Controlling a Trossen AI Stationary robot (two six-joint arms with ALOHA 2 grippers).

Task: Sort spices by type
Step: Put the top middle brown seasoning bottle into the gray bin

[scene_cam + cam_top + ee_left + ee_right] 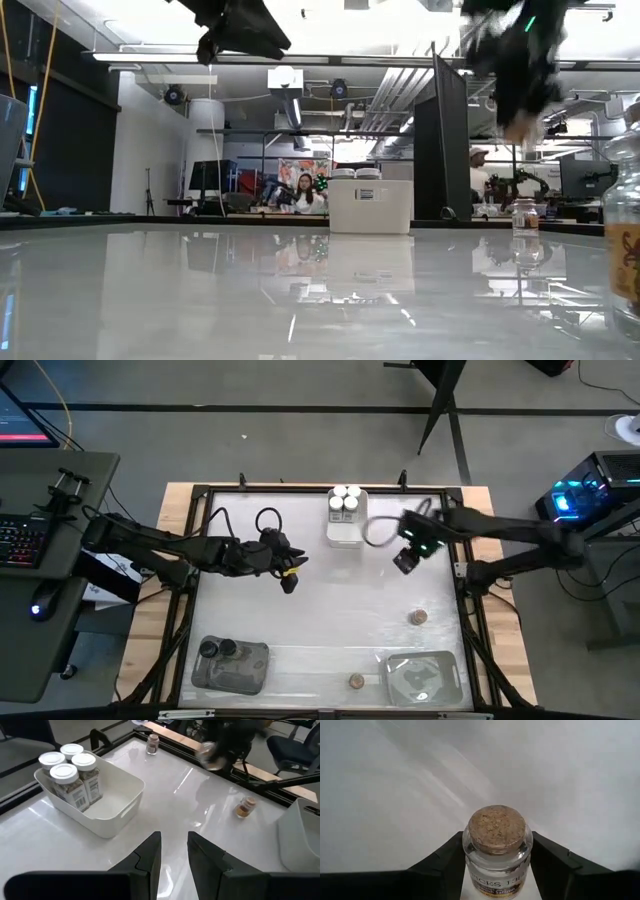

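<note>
Right gripper point(495, 870) has its fingers clamped on a cork-topped jar point(496, 845), held above the worktop point(320, 610) right of the white tray point(345, 532) with four white-topped jars point(345, 500). Best carry: keep jar upright, move toward the clear tray point(455, 670) near right, lower fully before release. Three more cork jars sit loose, one point(418, 617) back right, one right, one point(355, 681) near edge. Left gripper point(174, 852) hovers mid-left, fingers narrowly apart, empty. Black-topped jars point(218, 649) in near-left tray.

Four white-topped jars point(345, 499), two black-topped jars point(218, 649), four cork-topped jars point(418, 617), three trays point(345, 532).
</note>
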